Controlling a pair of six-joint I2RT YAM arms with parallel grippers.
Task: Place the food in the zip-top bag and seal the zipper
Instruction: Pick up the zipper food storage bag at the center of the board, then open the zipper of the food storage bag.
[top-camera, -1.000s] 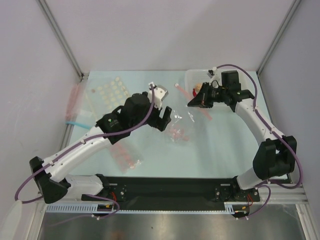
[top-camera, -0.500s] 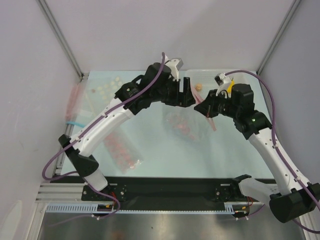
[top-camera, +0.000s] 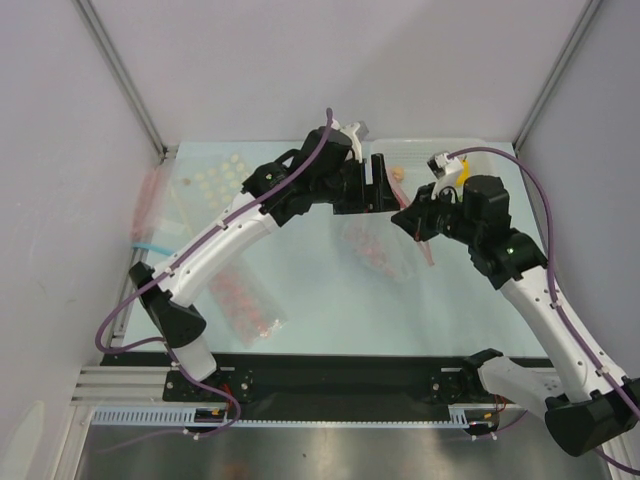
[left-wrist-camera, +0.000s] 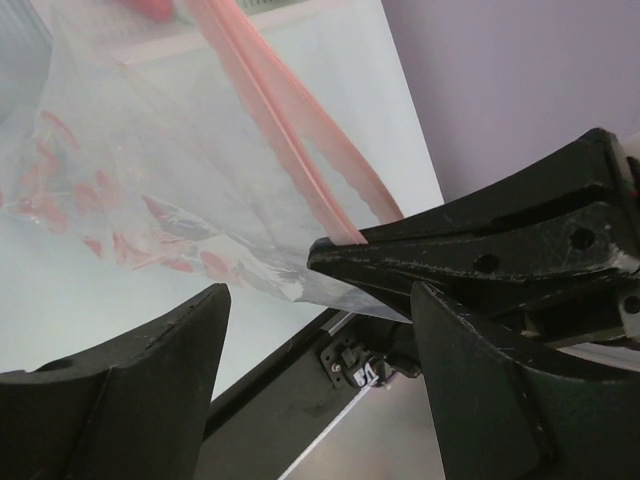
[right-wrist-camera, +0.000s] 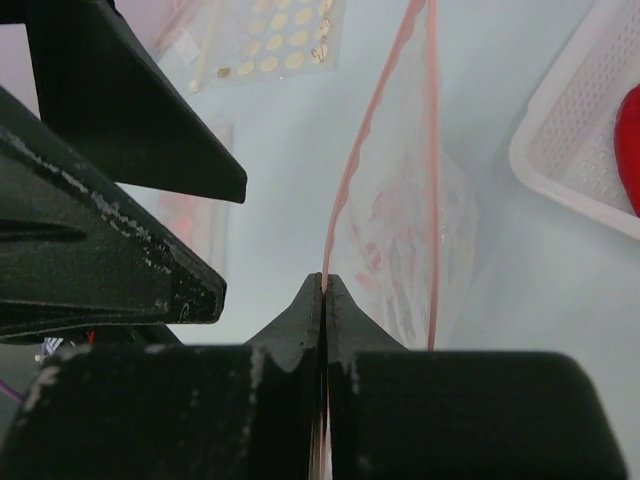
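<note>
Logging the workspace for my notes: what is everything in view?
zip-top bag: one, clear with red marks, mid-table, lifted by its mouth
zipper: one, pink-red, along the bag mouth
beige bulb: one, beige, far side
yellow item: one, yellow, far right, partly hidden
red item: one, red, in the tray, cut off
white tray: one, white, far right
packet of pale rounds: one, clear, far left
packet of pink-red rounds: one, clear, near left
pinkish sheet: one, pink, left edge
left gripper: one, black, open beside the bag
right gripper: one, black, shut on the zipper

Lab cell: aluminium-framed white walls (top-camera: 300, 70)
</note>
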